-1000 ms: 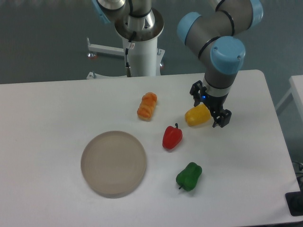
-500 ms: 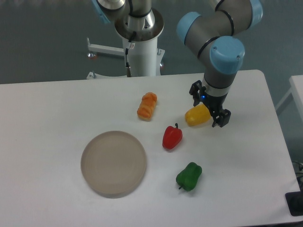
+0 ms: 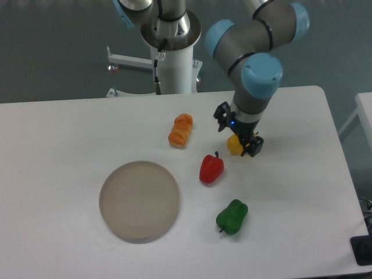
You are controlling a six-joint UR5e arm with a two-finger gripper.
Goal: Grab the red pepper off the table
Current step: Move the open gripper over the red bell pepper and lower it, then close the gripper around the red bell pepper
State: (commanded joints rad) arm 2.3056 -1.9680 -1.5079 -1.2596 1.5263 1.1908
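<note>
— Right of the round beige-grey plate (image 3: 139, 201), on the big white matte table (image 3: 70, 133), sits the small glossy red bell pepper with its dark green stem (image 3: 211, 168). Is it in hand yet?

— No. It lies untouched on the tabletop, so by my reading the pick has not begun; reaching it, closing on it and lifting it are all left.

— Where is the black two-finger gripper (image 3: 239, 135)?

— Up and to the right of the red pepper, near it but apart, hanging over the smooth yellow pepper (image 3: 234, 145), which it mostly hides. Its fingers stand apart with nothing clamped between them, as far as I can judge.

— What else lies around?

— An orange ridged bread roll up and left of the red one, a green pepper (image 3: 232, 216) below it. Behind the table stands the arm's white pedestal (image 3: 174, 64) on a dark grey floor (image 3: 52, 52).
</note>
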